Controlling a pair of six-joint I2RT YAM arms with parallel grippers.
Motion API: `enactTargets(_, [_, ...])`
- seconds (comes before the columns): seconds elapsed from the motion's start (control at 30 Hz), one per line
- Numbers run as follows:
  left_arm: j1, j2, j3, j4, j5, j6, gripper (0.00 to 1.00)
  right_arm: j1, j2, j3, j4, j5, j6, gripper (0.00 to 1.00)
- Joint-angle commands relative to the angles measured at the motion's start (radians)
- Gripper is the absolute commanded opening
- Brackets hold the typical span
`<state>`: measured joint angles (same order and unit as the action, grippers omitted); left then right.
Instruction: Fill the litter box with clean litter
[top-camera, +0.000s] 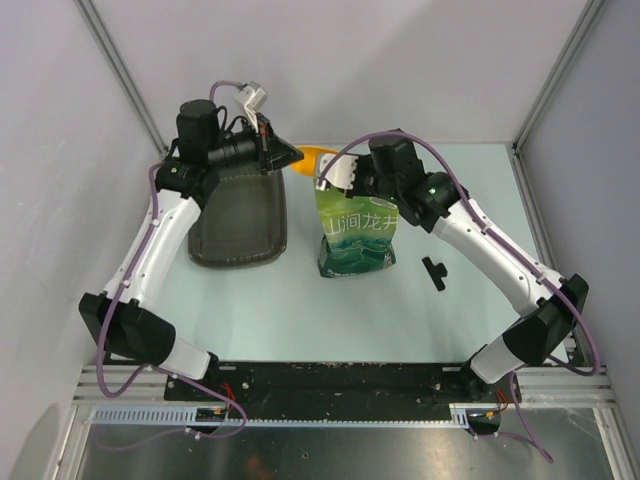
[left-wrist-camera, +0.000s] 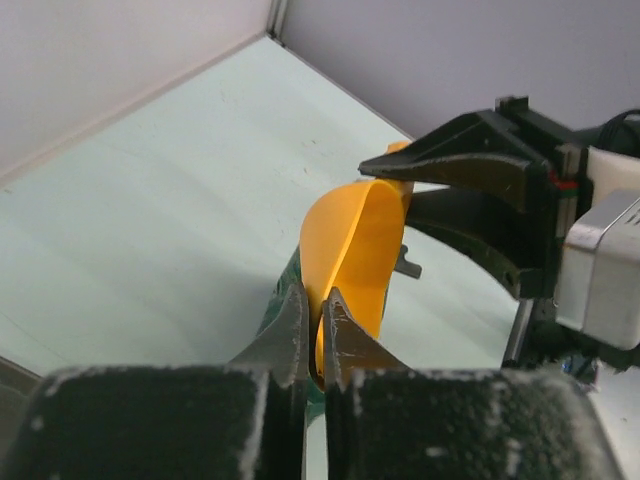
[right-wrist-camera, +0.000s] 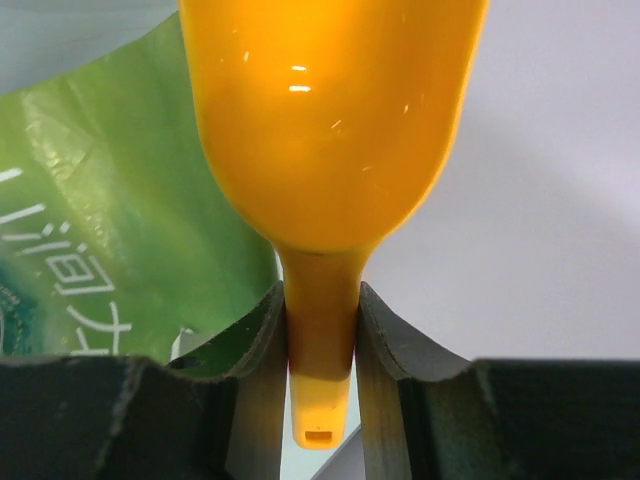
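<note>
The left gripper (left-wrist-camera: 315, 305) has its jaws pressed tight on the orange scoop (left-wrist-camera: 360, 240). They hold the thin edge of its cup, so the orange wall sits right between the two black tips. The right gripper (right-wrist-camera: 322, 295) pinches the same scoop by its thin handle. The handle runs down between its jaws and its end pokes out behind them. The big round cup sits just in front of the tips. The two grippers come close, tip toward tip, with the scoop between them, above the table (top-camera: 300, 300). The green pouch (top-camera: 357, 235) sits just under the right jaws and reaches back toward the arms' bases. The litter box (top-camera: 245, 215) lies on the table under and behind the left jaws, beside the pouch but not touching it. Its inside looks dark. A small black thing (top-camera: 435, 272) lies on the table on the other side of the pouch, well apart from both pairs of jaws.
</note>
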<state>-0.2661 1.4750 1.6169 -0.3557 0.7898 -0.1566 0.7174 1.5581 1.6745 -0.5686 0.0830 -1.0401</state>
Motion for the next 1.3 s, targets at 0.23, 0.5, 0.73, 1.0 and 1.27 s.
enactTargets(0.23, [0.042,-0.079,-0.185,0.145,0.222,0.008,0.0,-0.097,-0.052,0.154,-0.143,-0.432,0.188,0.57])
enactTargets(0.5, [0.1,-0.16,-0.39,0.553,0.33,-0.234,0.0,-0.343,0.013,0.318,-0.266,-0.895,0.607,0.78])
enactTargets(0.73, [0.108,-0.174,-0.431,0.624,0.367,-0.265,0.0,-0.492,0.06,0.277,-0.232,-1.135,0.828,0.79])
enactTargets(1.0, [0.108,-0.168,-0.425,0.638,0.365,-0.273,0.0,-0.536,0.043,0.108,-0.037,-1.404,1.095,0.79])
enactTargets(1.27, [0.108,-0.151,-0.41,0.647,0.347,-0.276,0.0,-0.516,0.031,0.024,0.076,-1.479,1.233,0.75])
